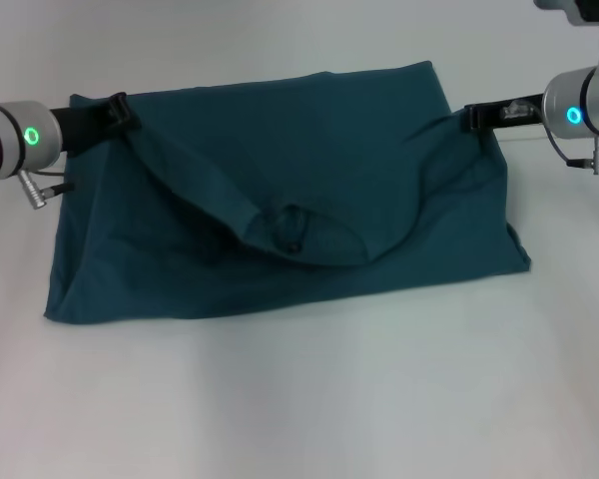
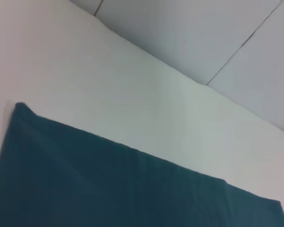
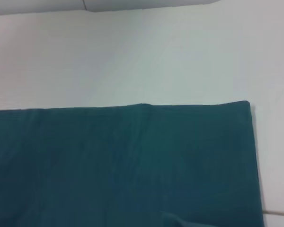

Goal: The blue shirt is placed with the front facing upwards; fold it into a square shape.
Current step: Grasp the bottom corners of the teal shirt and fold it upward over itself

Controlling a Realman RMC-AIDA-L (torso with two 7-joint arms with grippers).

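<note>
The blue shirt [image 1: 280,210] lies across the white table, plain teal side up, with no print showing. A top layer of it is lifted at both ends and sags in a curve toward the middle, where the cloth bunches into a small knot. My left gripper [image 1: 117,109] is shut on the cloth at the shirt's far-left edge. Over at the far-right edge, my right gripper [image 1: 476,118] pinches the cloth shut as well. The left wrist view shows flat teal shirt cloth [image 2: 109,189], and the right wrist view shows a shirt corner [image 3: 132,161]; no fingers appear in either.
The white table [image 1: 299,399] stretches wide in front of the shirt and behind it. Grey wall panels [image 2: 203,33] rise beyond the table's far edge in the left wrist view.
</note>
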